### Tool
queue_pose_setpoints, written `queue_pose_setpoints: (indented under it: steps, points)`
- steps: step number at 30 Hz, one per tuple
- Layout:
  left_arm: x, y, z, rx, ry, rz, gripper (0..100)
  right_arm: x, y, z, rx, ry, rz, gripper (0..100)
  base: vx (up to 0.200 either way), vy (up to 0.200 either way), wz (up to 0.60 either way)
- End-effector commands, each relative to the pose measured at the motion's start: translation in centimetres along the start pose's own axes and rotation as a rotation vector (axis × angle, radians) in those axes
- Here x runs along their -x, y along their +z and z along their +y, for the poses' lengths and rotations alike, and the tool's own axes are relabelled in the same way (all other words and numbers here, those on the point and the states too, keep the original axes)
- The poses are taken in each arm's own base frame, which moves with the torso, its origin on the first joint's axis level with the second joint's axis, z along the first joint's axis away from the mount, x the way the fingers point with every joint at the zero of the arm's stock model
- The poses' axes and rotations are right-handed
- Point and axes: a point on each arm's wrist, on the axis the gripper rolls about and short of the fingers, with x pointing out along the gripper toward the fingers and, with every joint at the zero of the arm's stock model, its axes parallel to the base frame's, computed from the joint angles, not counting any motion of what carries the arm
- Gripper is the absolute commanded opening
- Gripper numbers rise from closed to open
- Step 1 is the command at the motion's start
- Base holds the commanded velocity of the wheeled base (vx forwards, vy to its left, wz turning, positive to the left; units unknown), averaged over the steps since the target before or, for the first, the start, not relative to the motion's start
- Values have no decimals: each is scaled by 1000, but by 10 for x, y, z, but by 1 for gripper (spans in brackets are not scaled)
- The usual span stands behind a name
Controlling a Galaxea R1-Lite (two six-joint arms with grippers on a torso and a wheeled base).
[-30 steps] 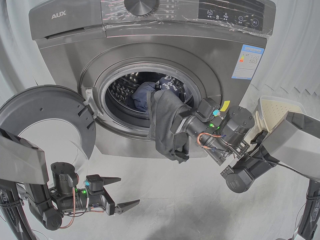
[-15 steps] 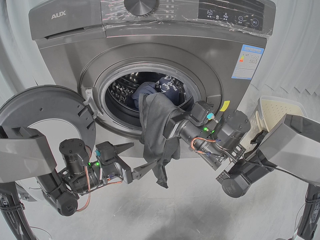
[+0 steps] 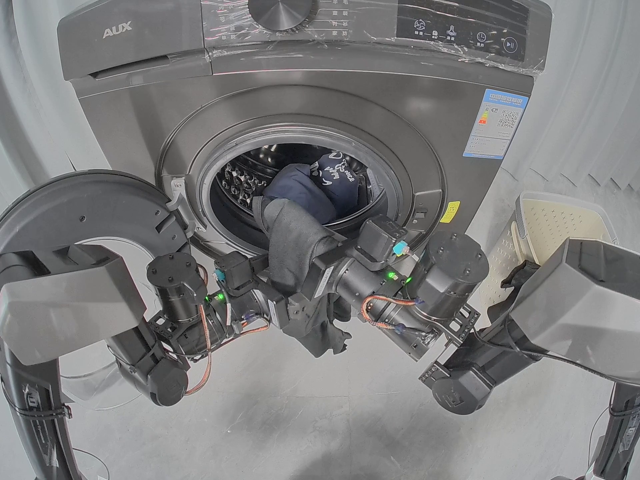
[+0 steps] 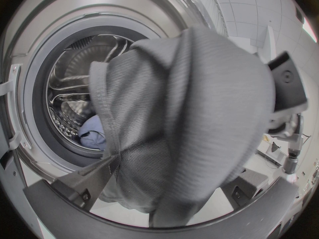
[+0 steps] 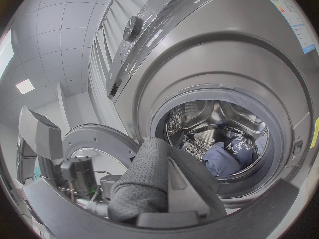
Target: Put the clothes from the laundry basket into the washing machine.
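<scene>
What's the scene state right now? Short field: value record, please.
door: washing machine door open, on the robot's left
drum: navy garment inside
held item: dark grey garment, in front of the drum opening, lower end hanging below it
right gripper: shut on the dark grey garment
left gripper: open, fingers either side of the hanging cloth
laundry basket: cream, on the robot's right

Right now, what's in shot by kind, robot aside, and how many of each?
Washing machine: 1
Laundry basket: 1
Grey garment at the door opening: 1
Navy clothes bundle in the drum: 1
Black garment at the laundry basket: 1
Total: 5
</scene>
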Motion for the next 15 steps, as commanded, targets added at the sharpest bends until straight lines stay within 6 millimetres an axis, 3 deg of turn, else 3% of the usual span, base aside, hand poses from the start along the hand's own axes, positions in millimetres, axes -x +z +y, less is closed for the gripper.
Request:
queue_pose_setpoints:
  steps: [1, 6, 13, 14, 15]
  points:
    - [-11, -13, 19, -3, 64, -2, 100, 5, 0, 8, -9, 10, 11, 0, 0, 0, 0]
    - [-15, -17, 34, -8, 116, -14, 100, 14, 3, 13, -15, 19, 30, 0, 0, 0, 0]
    - [-22, -18, 35, -15, 133, -31, 100, 18, 4, 16, -20, 24, 34, 0, 0, 0, 0]
    - [-22, -16, 35, -16, 135, -34, 0, 18, 4, 15, -19, 20, 35, 0, 0, 0, 0]
    - [-22, -15, 34, -16, 135, -37, 0, 19, 3, 14, -20, 9, 37, 0, 0, 0, 0]
